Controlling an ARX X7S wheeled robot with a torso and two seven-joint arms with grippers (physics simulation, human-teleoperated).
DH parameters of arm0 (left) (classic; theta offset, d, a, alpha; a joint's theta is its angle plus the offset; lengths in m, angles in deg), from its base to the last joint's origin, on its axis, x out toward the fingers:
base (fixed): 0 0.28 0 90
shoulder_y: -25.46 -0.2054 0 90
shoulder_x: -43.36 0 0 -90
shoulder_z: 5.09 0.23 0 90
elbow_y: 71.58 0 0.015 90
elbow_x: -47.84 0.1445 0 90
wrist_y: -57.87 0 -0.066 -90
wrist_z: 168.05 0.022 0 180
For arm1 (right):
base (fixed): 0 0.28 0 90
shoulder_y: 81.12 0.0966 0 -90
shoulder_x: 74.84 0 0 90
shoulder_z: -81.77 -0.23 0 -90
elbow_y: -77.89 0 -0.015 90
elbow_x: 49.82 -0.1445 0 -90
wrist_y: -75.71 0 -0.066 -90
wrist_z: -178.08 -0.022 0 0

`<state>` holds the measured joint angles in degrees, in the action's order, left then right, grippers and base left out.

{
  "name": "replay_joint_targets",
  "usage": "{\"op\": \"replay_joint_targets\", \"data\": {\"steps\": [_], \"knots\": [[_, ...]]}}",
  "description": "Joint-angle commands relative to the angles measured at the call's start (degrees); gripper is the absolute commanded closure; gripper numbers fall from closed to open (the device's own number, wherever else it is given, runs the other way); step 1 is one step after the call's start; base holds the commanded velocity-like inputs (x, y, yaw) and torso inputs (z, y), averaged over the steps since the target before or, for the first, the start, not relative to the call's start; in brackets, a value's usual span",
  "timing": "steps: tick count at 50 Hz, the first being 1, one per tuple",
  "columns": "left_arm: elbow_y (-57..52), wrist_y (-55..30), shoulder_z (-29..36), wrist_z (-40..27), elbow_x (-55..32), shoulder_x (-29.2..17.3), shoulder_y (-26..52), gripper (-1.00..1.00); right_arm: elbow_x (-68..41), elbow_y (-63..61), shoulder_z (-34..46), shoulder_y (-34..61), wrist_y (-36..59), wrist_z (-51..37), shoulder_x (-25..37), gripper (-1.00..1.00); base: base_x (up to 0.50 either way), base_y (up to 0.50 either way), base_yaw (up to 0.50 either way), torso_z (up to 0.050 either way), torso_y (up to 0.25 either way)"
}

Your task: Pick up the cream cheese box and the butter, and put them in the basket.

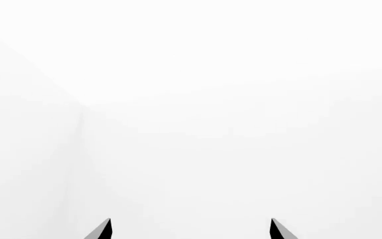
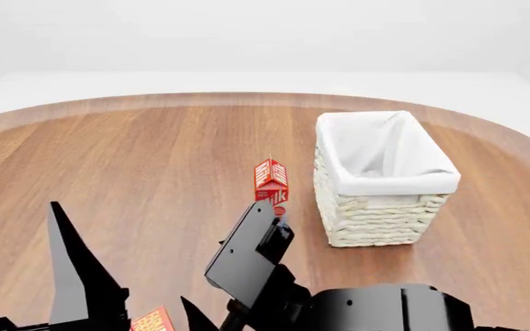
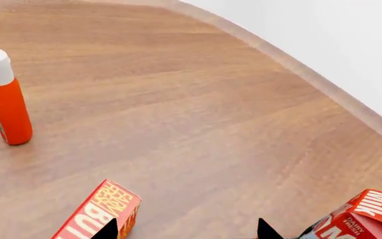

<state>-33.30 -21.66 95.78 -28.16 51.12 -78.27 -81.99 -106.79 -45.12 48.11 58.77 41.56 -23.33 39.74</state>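
The round wooden table filled most of the head view, its grain running across under a pale wall. On it, toward the right, stood the basket, upright, its long axis running away from the robot, white cloth lining folded over the woven rim, nothing visible inside. Just left of the basket stood a red milk carton, upright with its gabled top up, close to the wicker but apart from it. The right arm's black links crossed the lower middle of that view, in front of the carton. The butter lay on the wood in the right wrist view, only one end showing, its long axis angled toward the camera, yellow lettering along the top face; in the head view a corner of it showed at the bottom edge beside the left arm. An orange bottle with a white cap stood well apart from it. The right gripper had its tips spread, empty, the butter's end beside one tip. The left gripper also stood apart, facing only blank white. The cream cheese box was not seen.
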Motion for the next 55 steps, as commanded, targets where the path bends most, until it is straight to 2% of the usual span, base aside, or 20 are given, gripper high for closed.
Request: {"op": "replay_joint_targets", "data": {"steps": [1,22,55], "knots": [[-0.4,2.0,-1.6,0.6,1.1,0.8,-0.8,-1.00,1.5,2.8,-1.4,-2.0,-3.0,2.1,-1.6,-1.00,0.00,0.00,0.00,0.000,0.000],[-0.1,3.2,-1.9,0.4,1.4,0.8,-1.4,-1.00,-1.7,1.2,-3.5,-5.6,-5.2,-1.1,-3.5,-1.00,0.00,0.00,0.00,0.000,0.000],[-0.9,3.0,-2.3,0.5,1.0,0.6,-1.7,-1.00,-0.5,0.0,-4.4,-12.6,-11.5,-4.8,-4.9,-1.00,0.00,0.00,0.00,0.000,0.000]]}}
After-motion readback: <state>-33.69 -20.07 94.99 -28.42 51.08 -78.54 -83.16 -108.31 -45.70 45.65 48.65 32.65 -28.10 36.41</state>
